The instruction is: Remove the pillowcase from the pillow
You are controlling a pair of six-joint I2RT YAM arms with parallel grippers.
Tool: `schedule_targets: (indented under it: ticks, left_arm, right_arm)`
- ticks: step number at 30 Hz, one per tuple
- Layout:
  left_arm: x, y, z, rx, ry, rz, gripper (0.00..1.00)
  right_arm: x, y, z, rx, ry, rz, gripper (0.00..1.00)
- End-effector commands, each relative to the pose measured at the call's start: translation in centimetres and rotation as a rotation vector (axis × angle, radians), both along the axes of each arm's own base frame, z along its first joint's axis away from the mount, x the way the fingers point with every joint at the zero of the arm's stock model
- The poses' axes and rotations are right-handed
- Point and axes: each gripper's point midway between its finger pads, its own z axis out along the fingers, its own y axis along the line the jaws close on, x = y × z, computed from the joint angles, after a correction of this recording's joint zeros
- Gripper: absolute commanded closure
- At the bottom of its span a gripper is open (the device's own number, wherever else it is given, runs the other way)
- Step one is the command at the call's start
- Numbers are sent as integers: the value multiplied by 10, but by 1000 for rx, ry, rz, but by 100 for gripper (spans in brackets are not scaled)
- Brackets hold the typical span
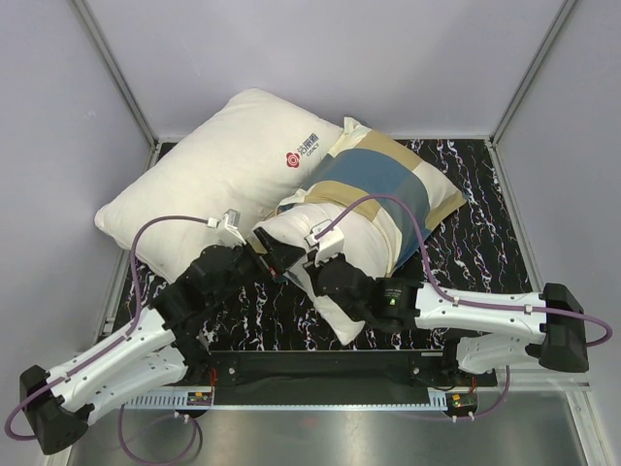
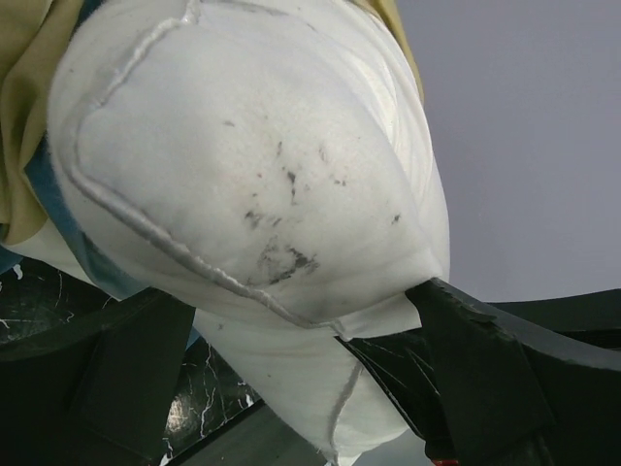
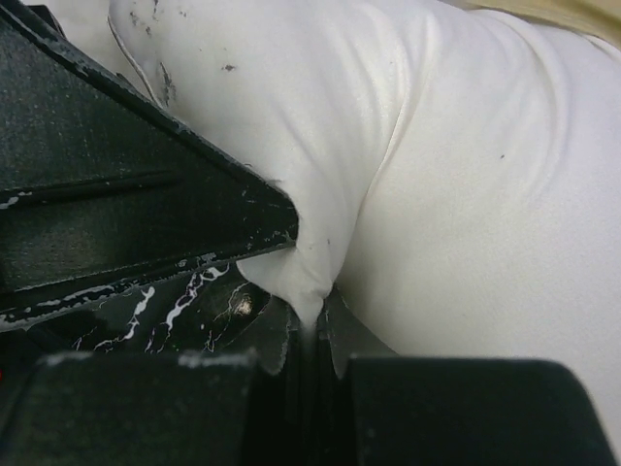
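Observation:
The checked pillowcase (image 1: 388,180) covers the far half of the off-white pillow (image 1: 364,233), whose bare near end points toward the arms. My left gripper (image 1: 279,256) is open, and the pillow's (image 2: 252,155) seamed corner sits between its black fingers (image 2: 485,369). Tan and teal pillowcase (image 2: 29,126) bunches at the left edge of the left wrist view. My right gripper (image 1: 322,260) is shut on a pinch of the pillow's white fabric (image 3: 310,291), close beside the left gripper. A strip of tan pillowcase (image 3: 563,15) shows at the top right of the right wrist view.
A second white pillow with a red logo (image 1: 223,165) lies at the back left, touching the cased pillow. Both rest on a black marbled mat (image 1: 475,243). Grey walls close the left, back and right sides. A metal rail (image 1: 320,398) runs along the near edge.

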Motion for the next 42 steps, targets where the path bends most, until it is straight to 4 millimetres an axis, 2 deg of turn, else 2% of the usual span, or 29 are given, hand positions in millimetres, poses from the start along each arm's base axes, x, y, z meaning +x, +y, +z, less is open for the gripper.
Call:
schedule_targets:
  ticks: [1, 2, 12, 15, 19, 21, 26, 27, 28, 29, 30, 31, 32, 33, 34, 38, 41, 42]
  left_arm:
    - [8, -3, 48, -190, -116, 44, 1]
    - [9, 0, 43, -191, -115, 60, 1]
    - [16, 18, 69, -262, -214, 160, 1]
    - [21, 20, 68, -245, -219, 181, 1]
    - [25, 7, 55, -208, -175, 155, 1]
    - [27, -2, 42, -183, -143, 130, 1]
    - [24, -25, 15, -126, -82, 46, 1]
    - [24, -31, 12, -125, -85, 29, 4]
    - [22, -33, 9, -106, -99, 7, 29]
    - [19, -34, 1, -90, -98, -14, 43]
    - [18, -33, -3, -79, -101, -21, 62]
    - [16, -31, -8, -57, -113, -29, 79]
    - [13, -28, -22, -31, -103, -33, 99]
    - [10, -24, -33, -4, -89, -36, 100]
    - [6, -19, -46, 28, -84, -42, 100]
    - [-8, -8, -84, 113, -56, -88, 100]
    - [-19, -5, -105, 159, -48, -136, 100]
    - [-22, -5, -109, 165, -48, -148, 100]
  right_arm:
    - [-18, 26, 37, 190, 12, 84, 100]
    - [-19, 27, 36, 185, 16, 88, 100]
    - [-27, 43, 26, 146, 30, 136, 100]
    - [-30, 47, 26, 137, 27, 147, 100]
    - [-33, 51, 31, 137, 15, 167, 100]
    - [-34, 53, 35, 140, 7, 178, 100]
    - [-48, 65, 55, 171, -11, 265, 100]
    - [-53, 68, 59, 178, -10, 292, 100]
    - [-55, 69, 59, 167, -9, 302, 99]
    - [-56, 68, 59, 162, -7, 307, 96]
    - [-57, 67, 61, 161, -2, 305, 87]
    - [-57, 60, 62, 154, 3, 296, 68]
    - [-57, 55, 66, 156, 0, 293, 56]
    - [-55, 49, 66, 150, -7, 280, 47]
    - [-55, 39, 75, 158, -18, 270, 32]
    - [-45, 4, 104, 157, -93, 205, 15]
    - [-25, -21, 123, 135, -169, 83, 3]
    - [-16, -28, 132, 126, -194, 41, 3]
